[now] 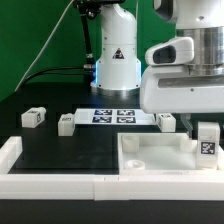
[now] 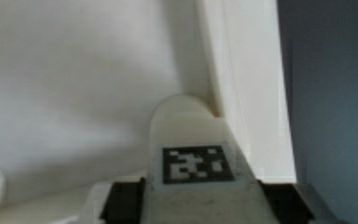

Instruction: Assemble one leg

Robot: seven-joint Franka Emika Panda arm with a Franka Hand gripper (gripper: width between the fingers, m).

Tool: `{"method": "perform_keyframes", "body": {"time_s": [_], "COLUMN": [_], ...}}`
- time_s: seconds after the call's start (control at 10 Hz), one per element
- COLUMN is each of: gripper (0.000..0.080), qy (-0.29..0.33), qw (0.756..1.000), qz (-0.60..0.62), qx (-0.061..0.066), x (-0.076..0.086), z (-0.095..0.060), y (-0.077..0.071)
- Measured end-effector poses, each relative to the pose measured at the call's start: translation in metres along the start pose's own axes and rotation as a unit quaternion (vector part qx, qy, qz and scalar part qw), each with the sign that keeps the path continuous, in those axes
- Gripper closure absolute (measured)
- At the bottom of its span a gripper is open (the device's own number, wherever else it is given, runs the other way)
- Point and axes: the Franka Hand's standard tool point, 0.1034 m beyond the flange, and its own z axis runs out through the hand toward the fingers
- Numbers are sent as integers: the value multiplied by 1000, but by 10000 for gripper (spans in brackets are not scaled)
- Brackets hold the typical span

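**Gripper** (image 2: 201,192): fingers clamped on one leg. The wrist view shows a dark pad on each flank of the block. The hand hangs over the square part's corner at the exterior view's right.

**Held leg** (image 2: 194,135): small white block, tag facing the wrist camera. It stands upright directly below the hand, with its far end at the inner angle of the square part's wall. That end touches the corner socket, but I cannot tell whether it enters it.

**Square part** (image 1: 126,150): large white tray-like piece under the hand, lying open side up. No leg is seen fixed in the corners that show.

**Loose legs**: three lie on the black table (image 1: 60,150).
- One leg (image 1: 166,121) is just beside the hand.
- Another leg (image 1: 67,123) is well away from the hand toward the exterior view's left.
- The last leg (image 1: 33,117) is the farthest from the hand on that side.

**Marker board** (image 1: 112,116): flat on the table between the near and middle loose legs, apart from the hand.

**Border bars** (image 1: 50,185): long white bars along the table's edges, clear of the hand.

**Progress (judgement)**: the leg is picked up and brought to a corner. Fastening it appears to be left to do.

**Edges and room (judgement)**:
- The wall rises close beside the held leg, so there is little room toward the corner.
- The room over the square part's floor is open.
- The loose leg beside the hand is the nearest thing to knock on any sideways swing.
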Motion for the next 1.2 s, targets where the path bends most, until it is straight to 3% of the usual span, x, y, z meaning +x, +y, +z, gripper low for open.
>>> {"method": "perform_keyframes", "body": {"time_s": [0.2, 0.4, 0.7, 0.8, 1.0, 1.1, 1.2], "gripper": [509, 509, 509, 509, 267, 267, 174], "qy": [-6, -9, -12, -13, -14, -13, -12], "qw": [988, 957, 914, 915, 923, 937, 962], "qz": [151, 291, 406, 404, 385, 350, 271], "qx": [9, 10, 13, 13, 15, 15, 15], "x": [1, -1, -2, -3, -4, -4, -3], "z": [0, 1, 2, 2, 2, 2, 2], "y": [0, -2, -4, -5, -6, -7, -6]}}
